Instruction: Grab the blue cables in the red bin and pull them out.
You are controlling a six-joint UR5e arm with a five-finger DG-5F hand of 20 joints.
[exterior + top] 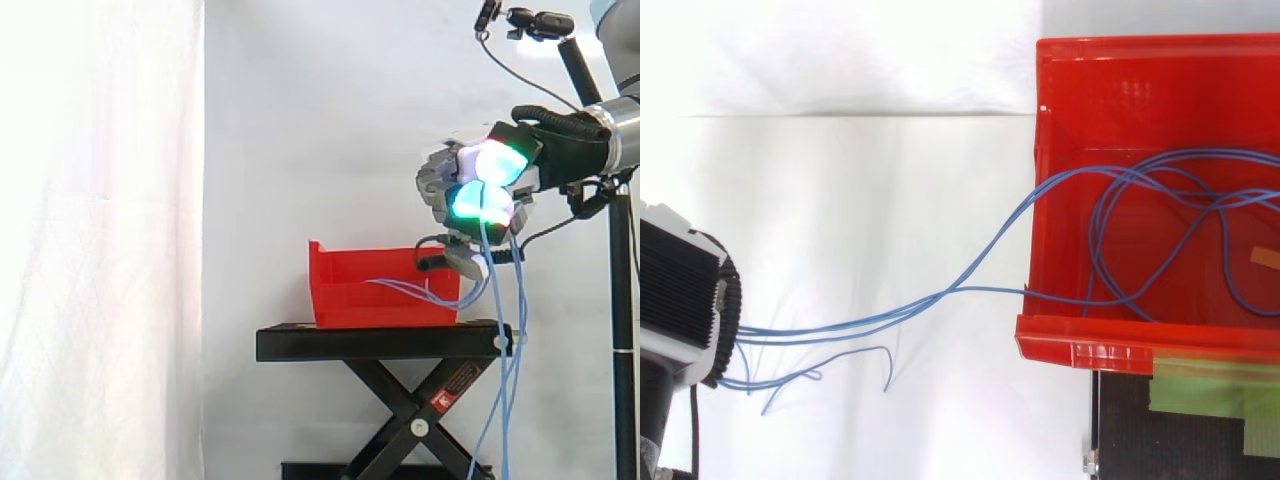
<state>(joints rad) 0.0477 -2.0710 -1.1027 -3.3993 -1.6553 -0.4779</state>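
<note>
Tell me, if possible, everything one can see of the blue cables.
The blue cables are several thin, flexible strands, plastic-looking. They loop loosely inside the red bin, pass over its rim and run through the air to the hand, whose curled fingers pinch them. Beyond the hand, loose ends hang down beside the black stand.

Enters from the right edge of the side view as a silver-and-black robot arm (618, 135), wrist roughly level. Ends in a grey-and-black robot hand (470, 185), held high and pointing leftward. Curls the fingers inward, thick fingertip pads (497, 160) stacked one above another, glowing white-green on top and cyan-green beneath. Pinches thin blue cables (490, 270) between those curled fingers, strands hanging straight down from the grip. Seen from above, shows the hand (675, 280) at the left edge as a black ribbed block in pale housing.
</note>
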